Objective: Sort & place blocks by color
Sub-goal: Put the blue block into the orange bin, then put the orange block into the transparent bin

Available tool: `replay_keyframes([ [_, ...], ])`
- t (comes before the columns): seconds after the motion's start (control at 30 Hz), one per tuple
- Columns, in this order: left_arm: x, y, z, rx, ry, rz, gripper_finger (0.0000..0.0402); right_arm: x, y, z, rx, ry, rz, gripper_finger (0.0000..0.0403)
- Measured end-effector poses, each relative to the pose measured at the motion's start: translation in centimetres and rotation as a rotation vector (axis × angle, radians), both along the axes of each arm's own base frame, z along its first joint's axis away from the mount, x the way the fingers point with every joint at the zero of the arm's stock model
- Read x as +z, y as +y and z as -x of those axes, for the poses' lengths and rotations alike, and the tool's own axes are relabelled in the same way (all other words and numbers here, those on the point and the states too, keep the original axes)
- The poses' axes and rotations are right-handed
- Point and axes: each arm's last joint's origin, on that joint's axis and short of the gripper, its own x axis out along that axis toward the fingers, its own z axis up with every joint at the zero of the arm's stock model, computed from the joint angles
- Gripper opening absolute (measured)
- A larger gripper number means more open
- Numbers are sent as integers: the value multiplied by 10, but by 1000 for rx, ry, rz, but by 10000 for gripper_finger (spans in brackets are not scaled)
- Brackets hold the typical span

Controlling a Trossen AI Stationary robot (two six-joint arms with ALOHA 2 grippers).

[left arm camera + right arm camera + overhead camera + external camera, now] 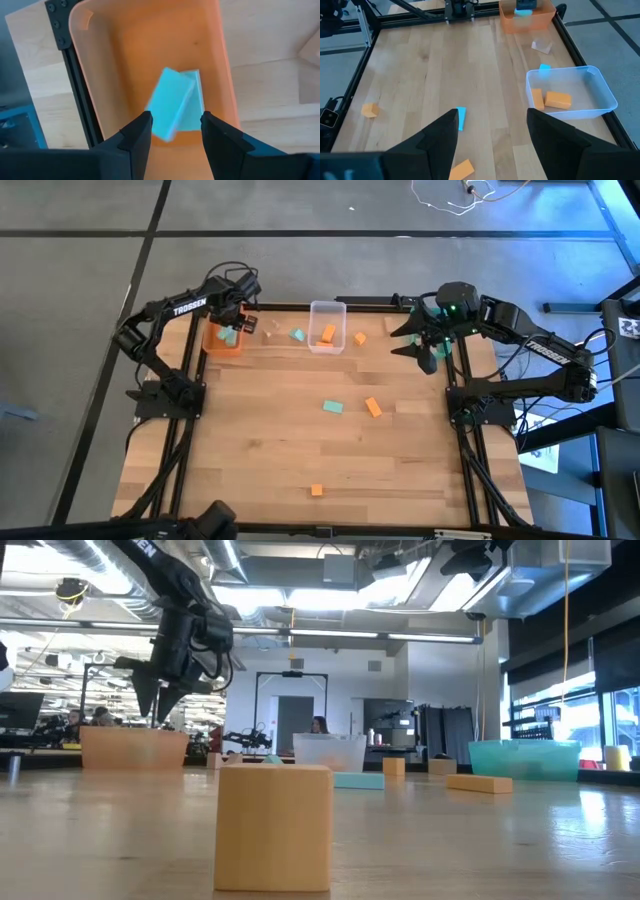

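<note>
My left gripper [176,132] is open over the orange bin [125,60], at the table's far left [230,322]. Two mint blocks [175,107] show in that bin between and beyond the fingers; one is blurred and tilted. My right gripper [492,135] is open and holds nothing, raised near the far right edge [422,346]. The clear bin [602,95] holds two orange blocks [557,99]. Loose on the table lie a mint block [332,407], orange blocks [373,407] [316,490] [360,338], another mint block [297,335] and a wood block [268,332].
A teal bin [523,758] stands at the far right under my right arm. An orange block [274,825] stands close to the low camera. The black frame rails [185,430] run along the table's sides. People sit in the room beyond the table.
</note>
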Motion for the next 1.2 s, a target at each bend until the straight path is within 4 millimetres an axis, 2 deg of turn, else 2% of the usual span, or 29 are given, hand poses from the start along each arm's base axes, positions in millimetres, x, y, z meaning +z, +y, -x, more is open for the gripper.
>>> replay_keyframes([
  [0.23,3,-2,-3,-16,-23,-15,161,0,0,0,-7,2,-11,236],
  [0.33,10,-11,-9,-58,-90,1,161,-2,1,2,-43,30,-71,236],
  [0.43,18,-26,-21,-177,-174,29,162,-8,2,5,-83,92,-130,236],
  [0.63,32,-62,-44,-322,-252,26,162,-32,-2,9,-447,237,-313,236],
  [0.73,35,-76,-52,-336,-272,16,162,-45,-2,10,-556,285,-418,236],
  [1.03,36,-112,-74,-403,-318,19,163,-83,8,-6,-638,436,-532,236],
  [1.2,38,-132,-86,-418,-354,-12,163,-100,18,-23,-642,529,-500,236],
])
